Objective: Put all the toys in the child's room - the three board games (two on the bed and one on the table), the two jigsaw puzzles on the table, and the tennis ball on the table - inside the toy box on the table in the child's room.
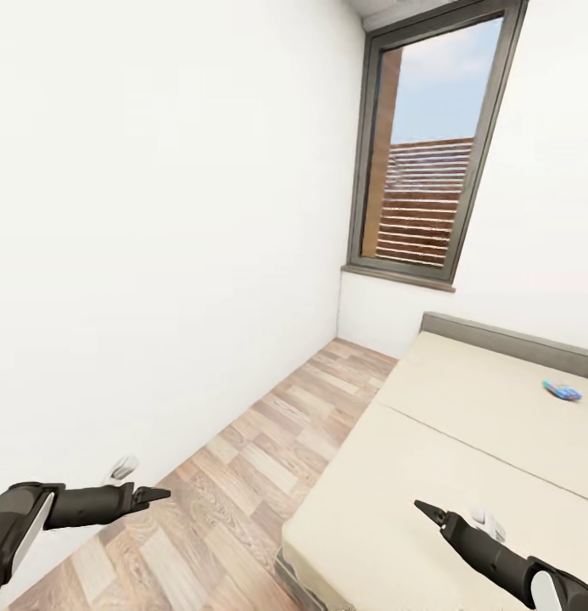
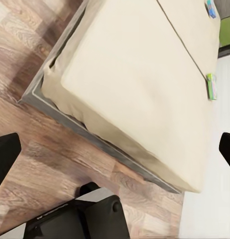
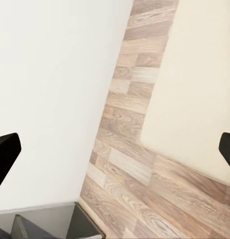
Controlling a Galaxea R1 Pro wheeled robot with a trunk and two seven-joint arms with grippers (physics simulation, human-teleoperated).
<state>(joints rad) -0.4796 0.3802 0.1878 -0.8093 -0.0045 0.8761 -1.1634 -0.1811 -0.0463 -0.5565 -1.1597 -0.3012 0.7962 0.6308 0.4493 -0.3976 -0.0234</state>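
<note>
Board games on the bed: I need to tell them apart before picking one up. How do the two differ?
The blue board game is printed in blue and pink, while the green board game is green and yellow. The blue board game lies well in from the side of the bed; the green board game sits right at the mattress edge, by the seam's end. Both lie flat and free.

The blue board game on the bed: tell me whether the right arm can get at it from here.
Probably not yet. The blue board game lies far up the bed, near its headboard end, while the right gripper hangs over the near end, empty. Nothing blocks the mattress between them; the robot likely needs to move closer.
</note>
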